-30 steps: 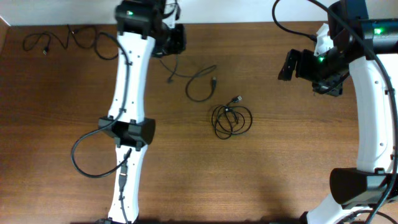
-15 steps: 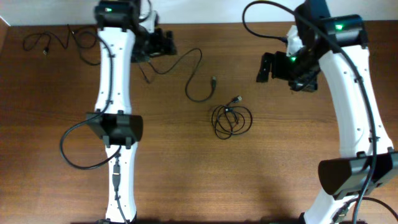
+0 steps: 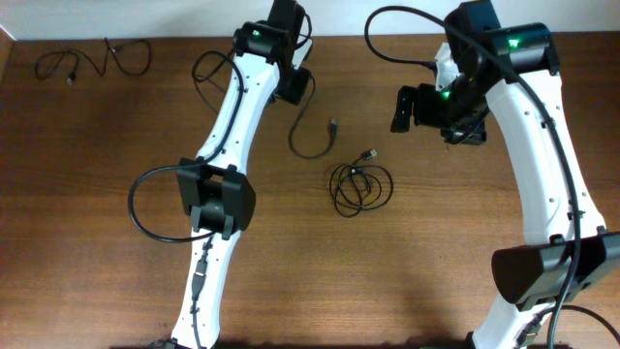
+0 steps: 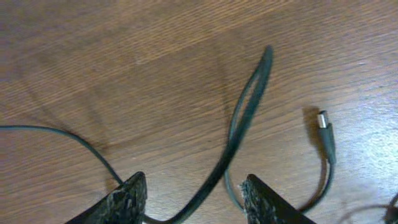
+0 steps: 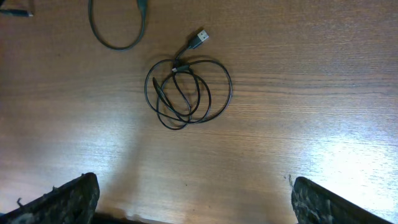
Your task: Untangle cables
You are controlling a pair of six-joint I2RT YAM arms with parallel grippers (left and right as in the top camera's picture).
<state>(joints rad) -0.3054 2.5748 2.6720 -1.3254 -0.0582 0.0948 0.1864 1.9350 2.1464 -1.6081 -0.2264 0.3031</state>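
One black cable [image 3: 308, 153] lies as an open loop at the table's centre back, with its plug [image 3: 332, 125] on the right. My left gripper [image 3: 294, 87] is over its upper end. In the left wrist view the fingers [image 4: 196, 202] are apart. The cable [image 4: 245, 118] runs between them in a raised arc, with its plug [image 4: 324, 127] to the right. A second cable [image 3: 360, 187] is a small coil with a silvery plug, mid-table; it also shows in the right wrist view [image 5: 186, 93]. A third cable [image 3: 92, 60] lies spread at the far left back. My right gripper [image 3: 402, 109] is open, empty and above the wood, right of the loop.
The wooden table [image 3: 436, 252] ends at a white back edge [image 3: 387, 19]. Thick black arm cables loop beside the left arm [image 3: 155, 208] and over the right arm [image 3: 387, 39]. The arm bases stand at the front left and front right.
My left arm has come down at the centre back. The loop cable's upper end has shifted left. My right arm has moved slightly left.
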